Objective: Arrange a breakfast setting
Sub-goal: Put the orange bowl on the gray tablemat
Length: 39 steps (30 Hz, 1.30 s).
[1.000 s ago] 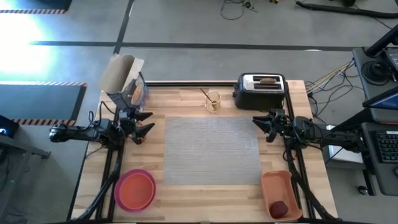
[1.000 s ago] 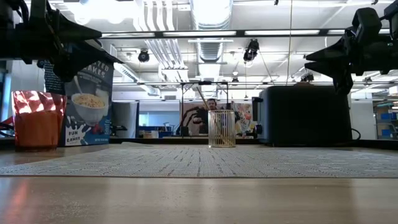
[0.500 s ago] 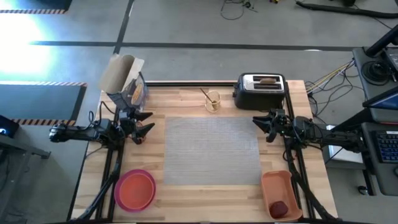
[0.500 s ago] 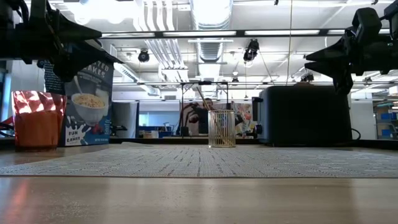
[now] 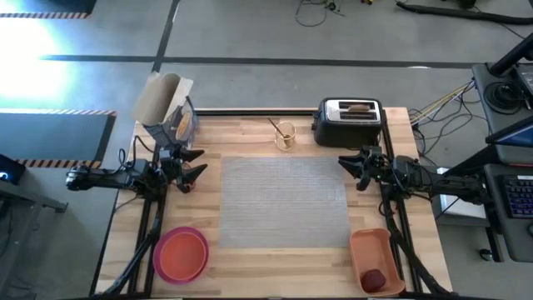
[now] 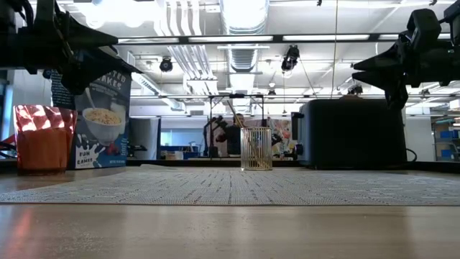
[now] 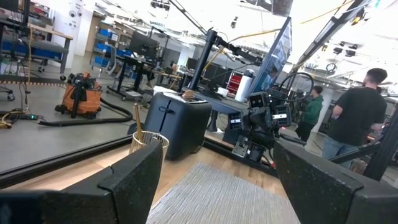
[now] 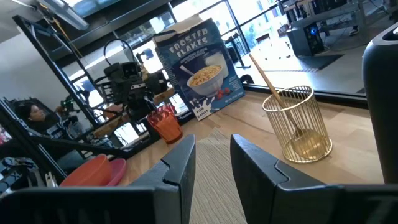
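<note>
At the table's near left, a pink plate [image 5: 201, 265] carries an orange-red bowl [image 5: 178, 252]. The orange cup [image 8: 165, 126] stands on the table just below my left gripper [image 5: 203, 162], which hovers open at the left edge. The gold spoon [image 8: 268, 81] stands in a gold wire holder [image 5: 285, 136] at the far middle. A toast slice [image 5: 358, 107] sticks up from the toaster [image 5: 348, 123]. The dark red fruit [image 5: 375, 277] lies in the orange tray [image 5: 366, 246], near right. My right gripper [image 5: 348, 172] hovers at the right, narrowly open, with nothing between its fingers.
A grey woven placemat [image 5: 287, 200] covers the table's middle between both grippers. A cereal box [image 5: 169, 104] with its top open stands at the far left corner. A person [image 7: 357, 115] stands in the room beyond the table's right side.
</note>
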Each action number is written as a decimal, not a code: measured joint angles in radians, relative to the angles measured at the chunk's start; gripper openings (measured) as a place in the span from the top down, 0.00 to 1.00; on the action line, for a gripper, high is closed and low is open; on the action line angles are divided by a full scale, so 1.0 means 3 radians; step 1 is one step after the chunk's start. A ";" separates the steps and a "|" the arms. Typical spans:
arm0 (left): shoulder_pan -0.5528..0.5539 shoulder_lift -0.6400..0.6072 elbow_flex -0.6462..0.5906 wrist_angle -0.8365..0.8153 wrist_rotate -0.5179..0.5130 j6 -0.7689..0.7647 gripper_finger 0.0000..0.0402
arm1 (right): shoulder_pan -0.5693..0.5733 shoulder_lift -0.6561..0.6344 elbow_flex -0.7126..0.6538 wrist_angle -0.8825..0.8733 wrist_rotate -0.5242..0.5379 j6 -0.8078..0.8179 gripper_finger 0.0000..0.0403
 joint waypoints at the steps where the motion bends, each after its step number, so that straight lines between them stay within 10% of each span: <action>1: -0.0001 0.0000 -0.0001 0.0001 -0.0001 0.0000 0.28 | 0.0000 0.0000 0.0000 0.0000 0.0000 -0.0001 0.77; 31: 0.0000 0.0019 0.0011 -0.0070 -0.0225 -0.0215 0.28 | 0.0000 0.0000 0.0000 0.0000 0.0000 0.0000 0.77; 39: 0.0000 0.0213 0.0662 -0.1376 0.0155 -0.0970 0.28 | 0.0000 0.0000 0.0000 0.0000 0.0000 0.0000 0.77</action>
